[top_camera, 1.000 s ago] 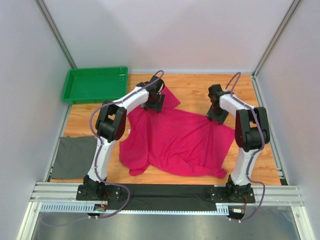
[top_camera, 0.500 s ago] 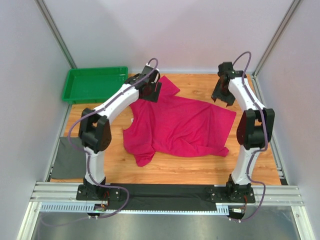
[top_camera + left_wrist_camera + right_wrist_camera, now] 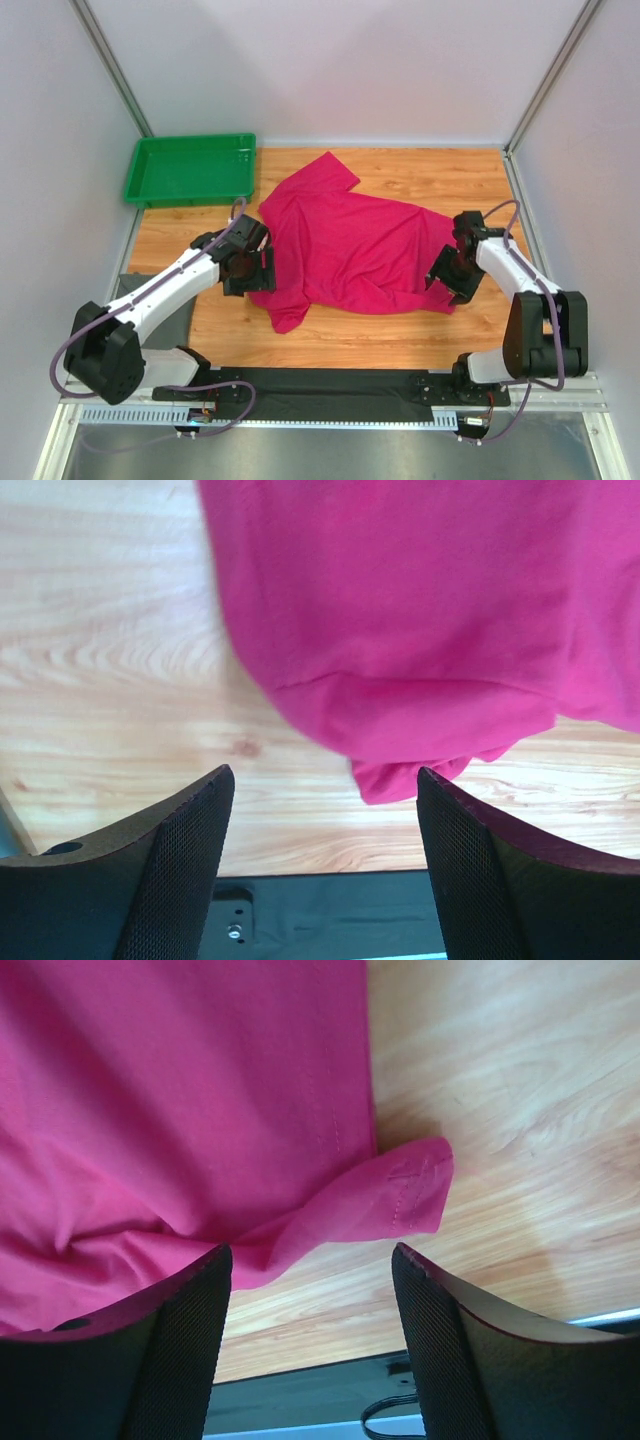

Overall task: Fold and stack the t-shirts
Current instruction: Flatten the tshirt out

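A magenta-pink t-shirt (image 3: 350, 245) lies spread and rumpled across the middle of the wooden table, one sleeve pointing to the far side. My left gripper (image 3: 252, 272) hovers at the shirt's near-left edge, open and empty; in the left wrist view the shirt's folded near corner (image 3: 420, 765) lies between my fingers (image 3: 180, 865). My right gripper (image 3: 452, 277) is at the shirt's near-right corner, open and empty; in the right wrist view the hemmed corner (image 3: 405, 1195) lies just ahead of my fingers (image 3: 455, 1350).
A green plastic tray (image 3: 190, 170) stands at the far left corner. A grey cloth (image 3: 145, 315) lies at the near left, on the wood. A black strip (image 3: 340, 382) runs along the near edge. White walls enclose the table.
Both arms have pulled back from the far side to the shirt's near edge. The shirt was dragged away from me, then let go.
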Controlling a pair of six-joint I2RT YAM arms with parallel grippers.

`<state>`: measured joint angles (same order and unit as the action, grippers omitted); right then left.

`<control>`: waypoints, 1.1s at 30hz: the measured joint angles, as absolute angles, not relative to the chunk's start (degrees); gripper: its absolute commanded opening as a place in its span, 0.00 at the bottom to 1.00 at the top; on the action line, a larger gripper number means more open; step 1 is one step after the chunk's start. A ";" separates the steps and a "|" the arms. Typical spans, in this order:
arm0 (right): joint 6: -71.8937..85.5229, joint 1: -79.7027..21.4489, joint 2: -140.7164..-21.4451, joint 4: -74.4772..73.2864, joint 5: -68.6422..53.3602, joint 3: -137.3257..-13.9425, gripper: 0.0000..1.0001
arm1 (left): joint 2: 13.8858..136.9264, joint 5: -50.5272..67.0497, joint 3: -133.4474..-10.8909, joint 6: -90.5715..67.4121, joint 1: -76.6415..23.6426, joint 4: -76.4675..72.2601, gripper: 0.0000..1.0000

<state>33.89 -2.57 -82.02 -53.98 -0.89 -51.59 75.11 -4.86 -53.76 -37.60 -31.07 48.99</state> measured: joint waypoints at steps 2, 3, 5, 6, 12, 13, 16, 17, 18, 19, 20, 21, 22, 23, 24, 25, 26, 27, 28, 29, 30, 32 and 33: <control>35.07 0.34 -79.85 -52.03 -3.66 -47.75 0.65 | 72.34 -4.99 -51.29 -39.75 -30.46 49.28 0.80; 35.99 3.62 -78.59 -50.57 -5.61 -44.80 0.65 | 70.94 -4.99 -50.39 -40.49 -29.98 49.41 0.80; 36.99 8.54 -77.58 -48.71 -7.99 -40.69 0.65 | 68.10 -4.95 -48.62 -41.58 -28.69 49.23 0.80; 37.30 10.59 -77.47 -48.23 -8.78 -39.03 0.65 | 66.94 -4.73 -47.62 -42.00 -27.99 48.95 0.80; 36.69 11.77 -79.02 -46.48 -12.10 -38.35 0.64 | 66.98 -1.04 -41.74 -42.92 -24.62 42.85 0.77; 36.53 11.77 -79.55 -46.35 -12.40 -38.72 0.63 | 67.79 -0.62 -41.23 -43.00 -24.56 41.76 0.75; 36.14 11.77 -80.49 -45.76 -13.02 -39.38 0.57 | 71.81 0.93 -40.40 -43.22 -23.99 38.06 0.64; 36.01 11.77 -80.71 -45.50 -13.06 -39.51 0.51 | 72.93 1.26 -40.40 -43.22 -23.77 37.19 0.58; 35.83 11.77 -80.84 -45.25 -13.02 -39.62 0.47 | 74.24 1.52 -40.40 -43.33 -23.49 36.10 0.53; 35.55 11.77 -81.03 -44.95 -12.73 -39.72 0.38 | 75.31 1.52 -40.40 -43.27 -23.16 35.11 0.37; 35.18 11.77 -81.25 -44.69 -12.45 -39.81 0.21 | 76.16 1.58 -40.40 -43.42 -22.79 34.30 0.29; 34.83 11.77 -81.36 -44.45 -12.27 -39.86 0.15 | 76.82 1.54 -40.40 -43.13 -22.37 33.78 0.15; 34.72 11.77 -81.41 -44.56 -12.08 -39.99 0.09 | 77.14 1.41 -40.40 -42.78 -21.98 33.65 0.07; 34.41 11.77 -81.34 -44.91 -11.73 -40.38 0.01 | 77.38 1.30 -40.49 -42.50 -21.39 33.65 0.00; 34.02 11.77 -81.32 -45.15 -11.33 -40.69 0.01 | 77.43 0.93 -40.66 -42.22 -20.88 33.87 0.00; 33.89 11.75 -81.25 -45.63 -10.72 -41.19 0.00 | 77.36 0.56 -41.04 -41.76 -20.47 34.37 0.00; 33.69 11.77 -81.08 -46.41 -9.98 -41.78 0.00 | 77.25 0.08 -41.76 -41.47 -20.21 35.40 0.00; 33.45 11.77 -80.62 -47.22 -9.32 -42.39 0.00 | 76.88 -0.38 -42.46 -41.21 -20.12 35.97 0.00; 33.17 11.75 -79.79 -48.42 -8.43 -43.20 0.01 | 76.18 -0.82 -43.46 -40.93 -20.08 36.91 0.00; 32.91 11.70 -78.74 -49.67 -7.66 -44.14 0.00 | 75.16 -1.17 -44.49 -40.66 -20.05 37.87 0.00; 32.56 11.66 -77.52 -51.57 -6.79 -45.52 0.00 | 73.30 -1.67 -45.84 -40.42 -20.05 38.96 0.00; 31.86 11.38 -74.87 -54.61 -4.73 -48.88 0.00 | 69.45 -2.46 -48.71 -40.12 -20.05 41.50 0.00; 31.55 11.09 -73.65 -56.01 -3.46 -50.81 0.00 | 67.48 -3.01 -50.15 -40.10 -20.05 42.61 0.00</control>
<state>31.55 11.09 -73.65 -56.01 -3.46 -50.81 67.48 -3.01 -50.15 -40.10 -20.05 42.61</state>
